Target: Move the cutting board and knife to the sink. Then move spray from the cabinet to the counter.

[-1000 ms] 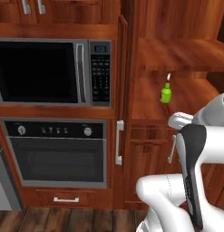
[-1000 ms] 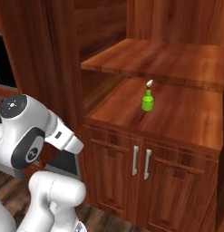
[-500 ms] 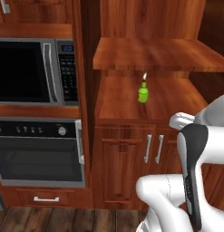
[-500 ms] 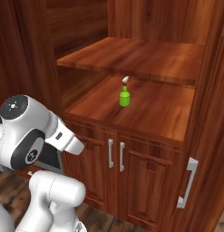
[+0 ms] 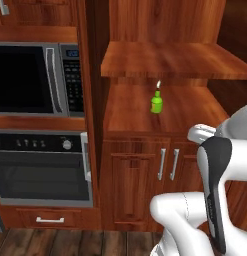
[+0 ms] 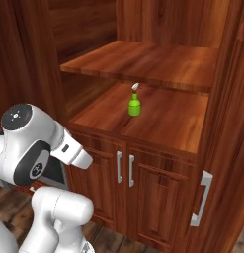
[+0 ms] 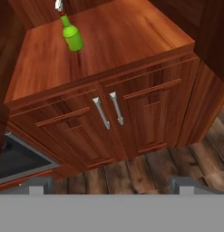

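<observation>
Hand view: tool [image 7: 111, 186] spread wide, empty, well short of spray [image 7: 71, 35] upright in cabinet [image 7: 131, 108] niche.

The spray [image 5: 156, 102] [image 6: 135, 104] [image 7: 71, 35], a small bright green bottle with a whitish trigger nozzle, stands upright in the open niche of the cabinet [image 5: 145, 170] [image 6: 158, 123] [image 7: 131, 41]. It sits on the niche's reddish-brown wooden floor, above the two panelled doors with slim silver handles.

microwave [image 5: 30, 77] cut off left
</observation>
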Motion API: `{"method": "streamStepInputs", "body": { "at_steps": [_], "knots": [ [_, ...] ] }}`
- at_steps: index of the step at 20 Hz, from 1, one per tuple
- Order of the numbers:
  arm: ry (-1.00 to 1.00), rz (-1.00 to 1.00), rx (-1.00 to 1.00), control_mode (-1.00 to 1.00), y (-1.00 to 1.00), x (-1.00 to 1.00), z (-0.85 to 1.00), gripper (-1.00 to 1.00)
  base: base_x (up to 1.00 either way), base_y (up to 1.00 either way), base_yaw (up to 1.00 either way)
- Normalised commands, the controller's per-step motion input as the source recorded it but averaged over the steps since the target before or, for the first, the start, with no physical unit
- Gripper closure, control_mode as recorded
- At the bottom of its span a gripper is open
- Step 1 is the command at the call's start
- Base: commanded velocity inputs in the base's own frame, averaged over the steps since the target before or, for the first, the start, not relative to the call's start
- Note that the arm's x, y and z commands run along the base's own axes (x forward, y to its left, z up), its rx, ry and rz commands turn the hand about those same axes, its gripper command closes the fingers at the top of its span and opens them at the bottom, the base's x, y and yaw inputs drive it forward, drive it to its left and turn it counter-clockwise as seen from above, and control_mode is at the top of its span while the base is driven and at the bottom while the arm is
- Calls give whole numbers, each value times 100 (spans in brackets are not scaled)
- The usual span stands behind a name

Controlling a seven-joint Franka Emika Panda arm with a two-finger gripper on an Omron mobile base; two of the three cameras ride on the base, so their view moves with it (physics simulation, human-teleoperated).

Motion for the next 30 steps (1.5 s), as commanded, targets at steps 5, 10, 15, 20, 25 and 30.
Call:
{"method": "streamStepInputs", "body": {
  "at_steps": [5, 10, 15, 20, 25, 30],
  "knots": [
    [0, 0, 0, 100, 0, 0, 0, -100, -25, 0, 0],
    [0, 0, 0, 100, 0, 0, 0, -100, 1, 28, -4],
    [0, 0, 0, 100, 0, 0, 0, -100, 27, 37, -14],
    [0, 0, 0, 100, 0, 0, 0, -100, 13, 19, -10],
    [0, 0, 0, -100, -9, 0, -1, -100, 0, 0, 0],
    [-10, 2, 0, -100, -8, 0, 0, -100, 0, 0, 0]
  ]
}}
